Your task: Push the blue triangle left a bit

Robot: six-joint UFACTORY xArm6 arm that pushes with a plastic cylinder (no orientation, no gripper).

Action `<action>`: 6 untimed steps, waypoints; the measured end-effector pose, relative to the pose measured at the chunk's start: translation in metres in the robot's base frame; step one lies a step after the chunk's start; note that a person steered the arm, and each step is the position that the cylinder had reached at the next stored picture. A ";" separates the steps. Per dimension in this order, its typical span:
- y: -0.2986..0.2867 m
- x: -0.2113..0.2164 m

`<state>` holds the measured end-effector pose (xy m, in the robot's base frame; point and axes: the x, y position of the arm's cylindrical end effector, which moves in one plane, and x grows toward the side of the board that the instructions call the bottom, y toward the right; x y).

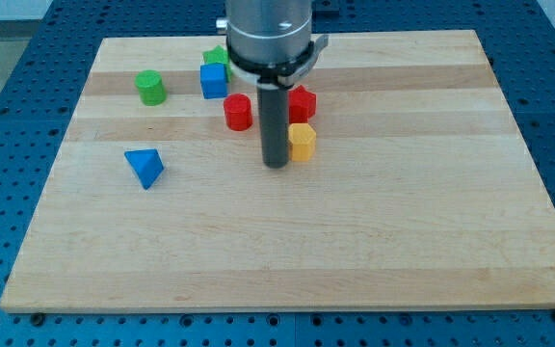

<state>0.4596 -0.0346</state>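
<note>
The blue triangle [145,166] lies on the wooden board [287,241] at the view's left, a little above mid-height. My tip [276,164] rests on the board near the middle, well to the right of the blue triangle. It stands just left of the yellow block [302,141] and below the red cylinder [238,112]. The dark rod hangs from the grey arm body at the view's top.
A green cylinder [149,87] stands at the upper left. A blue cube [214,81] sits with a green block [217,56] behind it. A red block [302,102] lies just above the yellow block, partly hidden by the rod.
</note>
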 end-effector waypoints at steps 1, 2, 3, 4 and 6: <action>-0.054 0.055; -0.112 0.032; -0.138 -0.025; -0.157 -0.011; -0.216 0.022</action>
